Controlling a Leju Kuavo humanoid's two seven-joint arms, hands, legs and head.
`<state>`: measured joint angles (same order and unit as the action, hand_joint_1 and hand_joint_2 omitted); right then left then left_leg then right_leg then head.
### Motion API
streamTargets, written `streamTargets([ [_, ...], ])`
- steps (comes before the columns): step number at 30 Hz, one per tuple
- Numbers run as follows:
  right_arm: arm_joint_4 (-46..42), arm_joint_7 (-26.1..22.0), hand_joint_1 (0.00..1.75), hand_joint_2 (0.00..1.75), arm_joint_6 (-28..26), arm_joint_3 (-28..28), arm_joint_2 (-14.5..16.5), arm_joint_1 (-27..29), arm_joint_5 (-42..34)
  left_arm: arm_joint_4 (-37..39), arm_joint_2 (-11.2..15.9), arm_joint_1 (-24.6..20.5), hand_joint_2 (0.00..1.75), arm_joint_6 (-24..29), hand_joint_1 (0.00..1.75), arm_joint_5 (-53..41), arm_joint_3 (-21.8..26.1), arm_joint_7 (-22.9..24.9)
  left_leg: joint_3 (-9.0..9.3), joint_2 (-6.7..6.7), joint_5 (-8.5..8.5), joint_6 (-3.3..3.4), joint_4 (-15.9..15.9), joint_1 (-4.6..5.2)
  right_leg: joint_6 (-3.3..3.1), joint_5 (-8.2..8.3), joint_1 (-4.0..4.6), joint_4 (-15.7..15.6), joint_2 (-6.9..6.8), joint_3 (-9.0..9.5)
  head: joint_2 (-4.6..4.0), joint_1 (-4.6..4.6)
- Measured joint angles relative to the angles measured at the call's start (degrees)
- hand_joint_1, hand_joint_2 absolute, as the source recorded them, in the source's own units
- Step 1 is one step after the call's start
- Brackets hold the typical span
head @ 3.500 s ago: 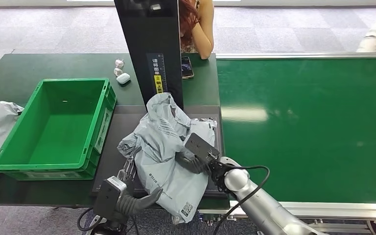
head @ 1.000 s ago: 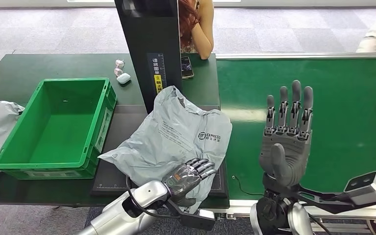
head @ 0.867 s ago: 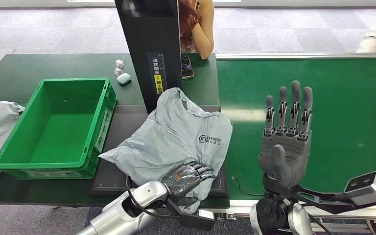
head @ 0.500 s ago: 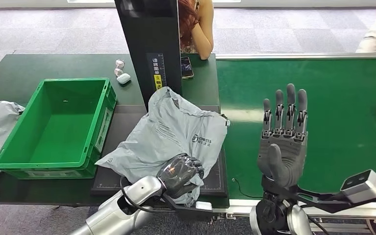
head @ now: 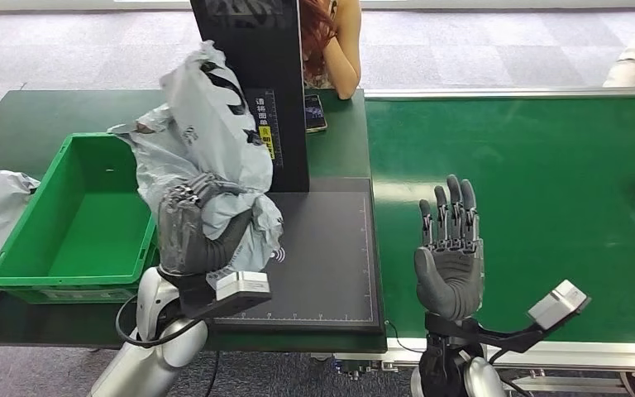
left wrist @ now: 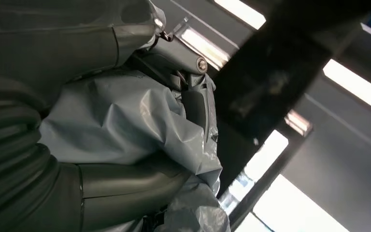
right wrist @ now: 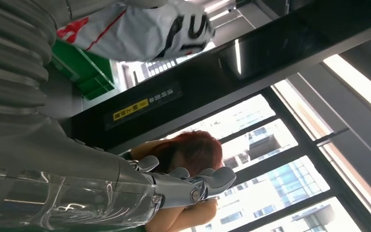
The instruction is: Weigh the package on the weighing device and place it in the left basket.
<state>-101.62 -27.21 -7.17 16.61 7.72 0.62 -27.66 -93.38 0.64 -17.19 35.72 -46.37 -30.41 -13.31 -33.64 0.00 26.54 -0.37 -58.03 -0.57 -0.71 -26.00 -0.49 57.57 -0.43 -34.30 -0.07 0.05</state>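
Evidently soft, light package [head: 202,141], left of centre, bunched in clamped left hand [head: 194,231]; right hand [head: 449,265] spread, empty.

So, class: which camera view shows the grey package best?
Head view: the whole package is gripped in the left hand beside the green basket. Left wrist shows only crumpled folds; right wrist only a distant part.

I take the weighing device [head: 314,248] as reference: the basket [head: 83,217] sits directly left of it on the tabletop [head: 25,124]. The package [head: 202,149] hangs above their shared edge, gripped by the left robot hand [head: 194,231]. The right robot hand [head: 448,260] stands right of it.
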Motion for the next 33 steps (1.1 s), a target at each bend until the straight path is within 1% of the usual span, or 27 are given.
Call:
streamTargets([
  [4, 1.44, -0.34, 0.00, 1.75, -0.37, 0.24, 0.00, 0.98, -0.40, -3.75, 0.23, 1.19, 1.75, 3.58, 1.75, 2.80, 5.78, -2.20, 0.00, 0.00, 0.00, 0.00, 0.01, -0.01, 0.01, -0.01, 0.01, 0.00, -0.01, 0.00, 0.00, -0.01],
  [8, 2.02, -0.49, 0.00, 1.75, -0.39, 0.26, 0.02, 1.76, -0.48, -5.15, 0.28, 1.33, 1.75, 4.18, 1.75, 4.11, 11.02, -3.00, 0.01, 0.00, -0.01, -0.01, 0.01, -0.01, 0.01, -0.01, 0.01, 0.00, 0.00, 0.00, 0.00, 0.00],
  [11, 2.14, -0.56, 0.00, 1.75, -0.31, 0.19, 0.03, 2.17, -0.49, -5.18, 0.30, 1.17, 1.75, 3.51, 1.75, 3.53, 14.52, -1.71, 0.02, 0.00, -0.01, -0.01, 0.00, 0.00, 0.01, -0.01, 0.01, 0.00, 0.00, 0.00, 0.00, 0.00],
  [15, 2.14, -0.49, 0.00, 1.75, 0.51, 0.07, 0.22, 2.65, -0.50, -3.36, 0.30, -0.80, 1.75, -0.26, 1.75, 0.10, 17.84, 2.72, 0.02, 0.00, -0.01, -0.01, -0.01, 0.00, 0.01, 0.00, 0.01, 0.00, -0.01, -0.01, 0.00, -0.01],
  [19, 2.14, -0.08, 0.00, 1.75, 2.10, -0.04, 0.56, 2.93, -0.54, 2.23, 0.34, -4.45, 1.75, -3.73, 1.75, -4.34, 19.80, 6.78, 0.03, 0.02, -0.02, -0.02, -0.01, 0.00, -0.02, 0.02, 0.01, 0.00, 0.01, -0.01, 0.00, 0.01],
  [23, 2.25, 0.27, 0.00, 1.75, 3.87, -0.11, 0.90, 3.10, -0.52, 9.49, 0.83, -8.40, 1.75, -4.99, 1.75, -7.39, 21.41, 9.90, 0.02, 0.02, -0.06, -0.07, -0.01, -0.01, -0.04, 0.04, 0.02, 0.00, 0.03, -0.02, 0.00, -0.01],
  [30, 3.88, 1.07, 0.00, 1.75, 5.37, 0.06, 0.96, 1.53, -1.40, 29.09, 3.82, -20.06, 1.75, -5.55, 1.75, -12.20, 24.32, 14.16, 0.02, 0.03, -0.12, -0.16, 0.00, -0.07, -0.17, 0.12, 0.11, 0.03, 0.04, -0.04, 0.00, 0.00],
  [33, 4.45, 1.20, 0.00, 1.75, 5.46, 0.34, 0.98, 0.94, -1.65, 36.58, 4.97, -24.11, 1.75, -5.54, 1.75, -14.87, 24.84, 16.32, 0.01, 0.03, -0.13, -0.18, 0.00, -0.08, -0.18, 0.13, 0.11, 0.06, 0.04, -0.05, 0.00, 0.00],
])
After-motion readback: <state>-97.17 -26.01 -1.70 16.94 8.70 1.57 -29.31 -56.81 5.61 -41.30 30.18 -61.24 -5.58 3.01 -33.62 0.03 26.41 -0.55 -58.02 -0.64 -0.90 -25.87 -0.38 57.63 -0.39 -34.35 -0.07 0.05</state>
